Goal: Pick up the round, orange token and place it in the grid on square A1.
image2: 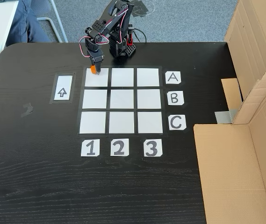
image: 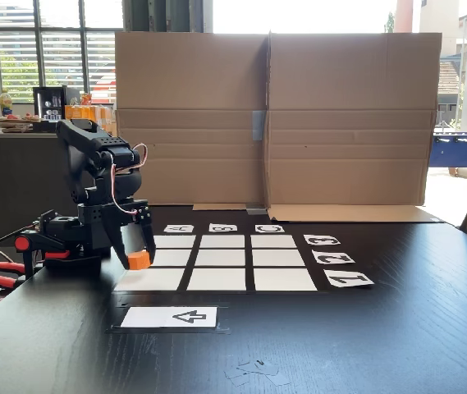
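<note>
token — pinched in fingers, over grid corner tile edge

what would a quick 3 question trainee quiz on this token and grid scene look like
1. True or false: the gripper is shut on the token.
2. In the fixed view from above, the token sits at the edge of which grid tile? a) row A, column 1 b) row B, column 2 c) row C, column 3
3. Fill in: the arrow card lies beside column ___ of the grid.

Key
1. True, the orange token shows between the fingers, low over the tile.
2. a, the tile nearest the arm, in line with card A and card 1.
3. 1
</note>
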{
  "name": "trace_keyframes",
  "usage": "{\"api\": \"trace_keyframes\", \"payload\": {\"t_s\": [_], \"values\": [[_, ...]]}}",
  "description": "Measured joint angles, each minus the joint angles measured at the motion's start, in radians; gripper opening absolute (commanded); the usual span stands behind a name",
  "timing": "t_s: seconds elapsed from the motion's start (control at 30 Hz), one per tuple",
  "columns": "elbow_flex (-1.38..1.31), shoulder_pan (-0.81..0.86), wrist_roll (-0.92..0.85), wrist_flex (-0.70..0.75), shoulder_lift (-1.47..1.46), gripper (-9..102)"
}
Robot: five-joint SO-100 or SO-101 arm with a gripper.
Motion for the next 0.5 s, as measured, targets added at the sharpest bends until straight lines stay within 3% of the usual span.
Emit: {"api": "trace_keyframes", "payload": {"t_s": [0.5], "values": [[-0.002,-0.029,-0.003,-0.118,-0.137,15]]}}
